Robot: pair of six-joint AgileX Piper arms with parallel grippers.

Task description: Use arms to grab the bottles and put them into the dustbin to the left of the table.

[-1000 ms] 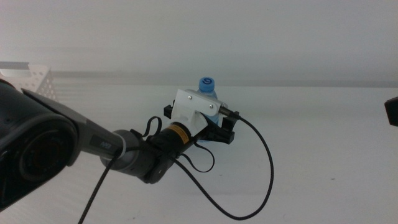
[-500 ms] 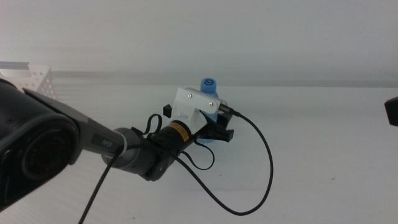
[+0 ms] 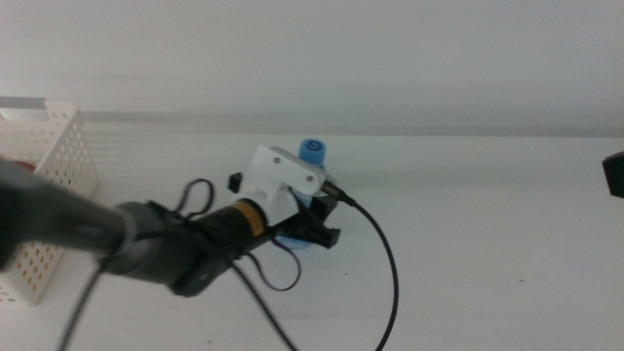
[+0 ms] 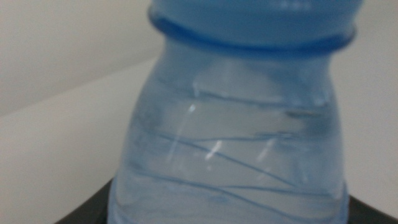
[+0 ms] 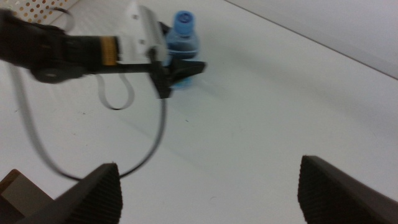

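left claw clamped on the little water bottle, out in the middle of the table

the left gripper (image 3: 310, 216) has its black fingers closed around the body of the small clear water bottle (image 3: 310, 185), blue cap (image 3: 312, 150) poking up just above the white housing; in the left wrist view the bottle (image 4: 233, 137) fills nearly everything, ribbed and bluish, standing upright. whether its base touches the table (image 3: 487, 224) i cannot tell. the white perforated dustbin (image 3: 44, 195) sits at the far left, well apart from the bottle. the right gripper (image 5: 208, 186) hangs back on the right side, its two dark jaws spread wide with nothing between them, looking across the bare tabletop toward the bottle (image 5: 183, 37).
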